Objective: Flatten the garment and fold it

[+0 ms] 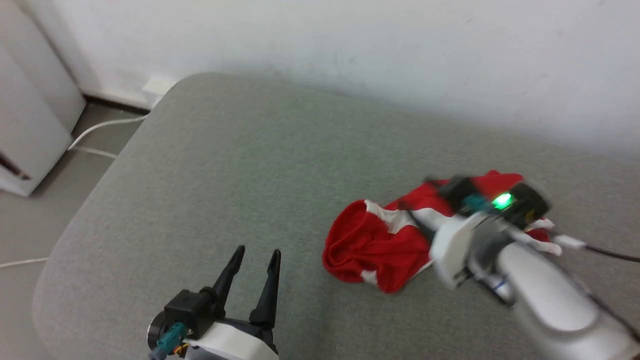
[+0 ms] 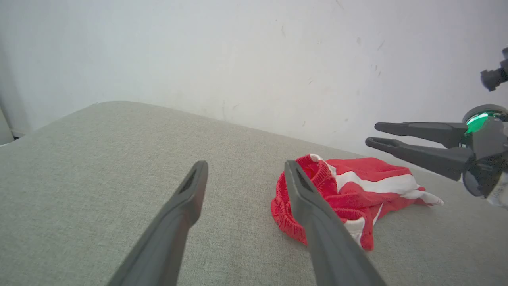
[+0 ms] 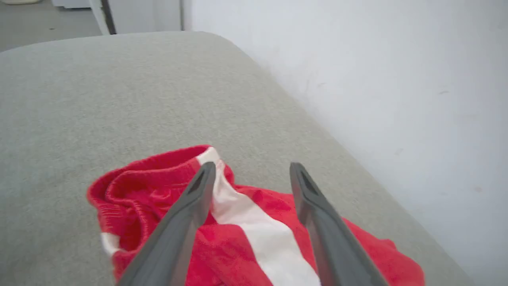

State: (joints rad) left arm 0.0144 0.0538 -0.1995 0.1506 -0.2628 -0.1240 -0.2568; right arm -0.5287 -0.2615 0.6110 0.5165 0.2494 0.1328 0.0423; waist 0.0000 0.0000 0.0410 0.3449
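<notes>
Red-and-white garment (image 1: 380,240) crumpled on grey cushion (image 1: 225,175) beside white wall (image 1: 350,45) — right gripper (image 3: 252,171) above it, fingers spread, empty; left gripper (image 1: 257,251) likewise open, well apart.

garment (image 1: 380,245): laid on the padded surface (image 1: 225,175), toward its right side
wall (image 1: 350,40): set behind the surface's far edge
left gripper (image 1: 257,251): placed left of the garment, apart from it
right gripper (image 3: 252,169): held above the garment

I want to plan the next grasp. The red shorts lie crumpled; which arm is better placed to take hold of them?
Probably the right. The right gripper hangs open above the shorts, holding nothing. The left gripper is open too, but off to the side over bare cushion.
</notes>
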